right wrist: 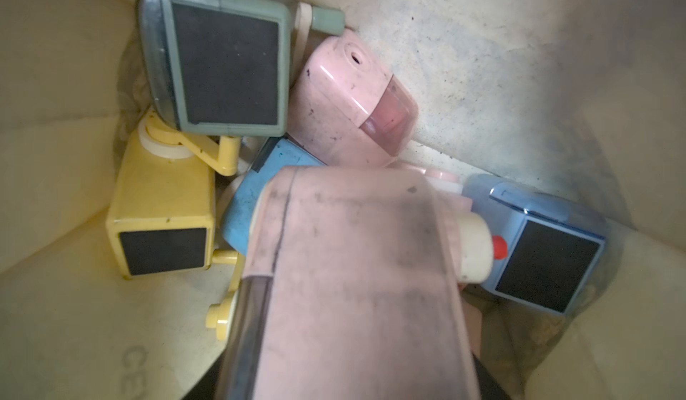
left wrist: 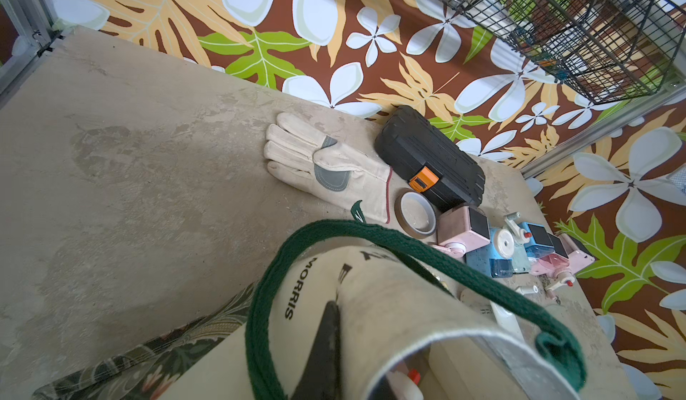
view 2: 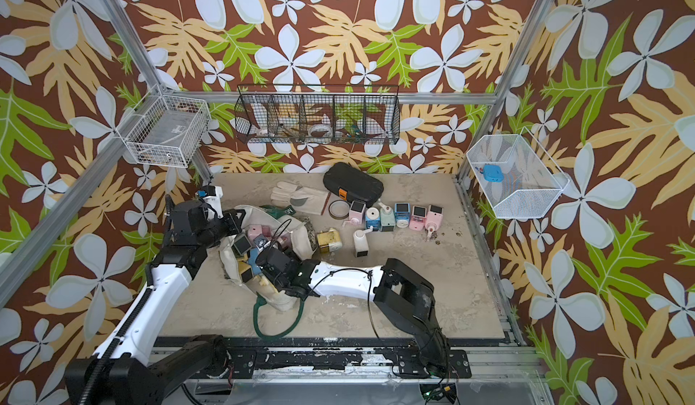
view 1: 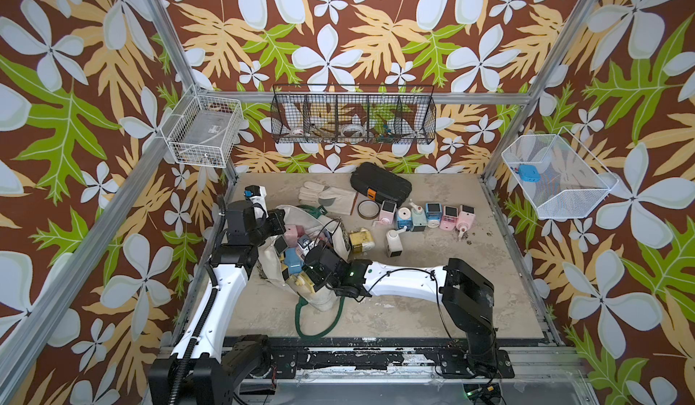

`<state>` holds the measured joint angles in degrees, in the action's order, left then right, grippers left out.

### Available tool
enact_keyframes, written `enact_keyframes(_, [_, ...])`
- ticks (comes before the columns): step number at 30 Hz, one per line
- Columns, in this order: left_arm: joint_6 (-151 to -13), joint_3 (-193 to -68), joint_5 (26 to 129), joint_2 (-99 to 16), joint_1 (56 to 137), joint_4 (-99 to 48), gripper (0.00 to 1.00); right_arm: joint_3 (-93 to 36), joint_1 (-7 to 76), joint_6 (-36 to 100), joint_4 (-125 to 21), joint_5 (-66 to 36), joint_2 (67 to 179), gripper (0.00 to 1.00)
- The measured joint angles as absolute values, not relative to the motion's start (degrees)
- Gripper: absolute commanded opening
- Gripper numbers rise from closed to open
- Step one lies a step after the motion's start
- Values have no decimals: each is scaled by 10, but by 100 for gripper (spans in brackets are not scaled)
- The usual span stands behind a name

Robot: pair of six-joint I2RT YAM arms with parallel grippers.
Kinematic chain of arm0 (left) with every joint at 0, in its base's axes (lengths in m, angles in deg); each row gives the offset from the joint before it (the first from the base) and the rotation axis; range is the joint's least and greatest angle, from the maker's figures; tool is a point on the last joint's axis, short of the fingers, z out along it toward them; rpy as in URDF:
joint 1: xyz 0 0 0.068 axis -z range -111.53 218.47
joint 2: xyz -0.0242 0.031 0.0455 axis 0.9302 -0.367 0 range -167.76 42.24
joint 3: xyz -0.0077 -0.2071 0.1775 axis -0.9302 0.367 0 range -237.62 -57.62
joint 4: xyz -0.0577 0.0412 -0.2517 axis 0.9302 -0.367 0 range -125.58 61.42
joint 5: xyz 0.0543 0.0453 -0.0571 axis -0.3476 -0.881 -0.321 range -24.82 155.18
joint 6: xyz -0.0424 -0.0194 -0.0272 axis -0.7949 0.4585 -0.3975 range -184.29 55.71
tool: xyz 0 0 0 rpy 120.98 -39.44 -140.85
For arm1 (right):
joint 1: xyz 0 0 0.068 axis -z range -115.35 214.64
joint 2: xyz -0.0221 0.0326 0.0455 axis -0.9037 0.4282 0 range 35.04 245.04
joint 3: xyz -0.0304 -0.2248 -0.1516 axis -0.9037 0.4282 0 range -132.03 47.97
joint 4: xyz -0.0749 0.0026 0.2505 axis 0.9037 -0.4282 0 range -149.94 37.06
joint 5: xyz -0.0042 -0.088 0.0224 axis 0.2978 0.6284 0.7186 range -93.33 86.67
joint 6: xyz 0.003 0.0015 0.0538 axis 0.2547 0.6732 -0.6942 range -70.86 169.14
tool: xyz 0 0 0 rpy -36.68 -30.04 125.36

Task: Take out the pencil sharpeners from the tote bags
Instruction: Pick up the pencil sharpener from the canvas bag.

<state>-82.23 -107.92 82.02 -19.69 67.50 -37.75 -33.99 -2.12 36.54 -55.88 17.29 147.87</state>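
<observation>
The cream tote bag (view 1: 323, 298) (view 2: 280, 301) lies at the table's left with its mouth held open. My left gripper (view 1: 280, 220) (view 2: 237, 220) (left wrist: 336, 305) is shut on the bag's rim (left wrist: 389, 305) by the "MORRIS" lettering. My right gripper (view 1: 301, 264) (view 2: 256, 262) (right wrist: 347, 381) reaches into the bag and is shut on a pink pencil sharpener (right wrist: 352, 268). Around it in the bag lie grey-green (right wrist: 222, 67), yellow (right wrist: 163, 208), rounded pink (right wrist: 345, 97) and blue (right wrist: 545, 253) sharpeners. Outside stand a row of sharpeners (view 1: 432, 213), a yellow one (view 1: 361, 239) and a white one (view 1: 394, 243).
A black hard case (view 1: 380, 187), a pale work glove (view 1: 327, 196) and a brown tape roll (view 1: 367, 209) lie at the back of the table. The bag's green handle (view 1: 319, 324) loops toward the front edge. Wire baskets (view 1: 353, 119) hang on the walls.
</observation>
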Motion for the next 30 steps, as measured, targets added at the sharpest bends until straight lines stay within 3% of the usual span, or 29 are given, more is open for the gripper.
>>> enact_keyframes(15, [-822,-1079,820,-197,675,-378,0,-293,-44,435,-568,70,1384,43])
enact_keyframes(25, [-822,-1079,820,-197,674,-378,0,-176,-39,481,-554,59,1210,42])
enact_keyframes(30, [-822,-1079,822,-197,674,-378,0,-115,19,480,-529,47,1135,41])
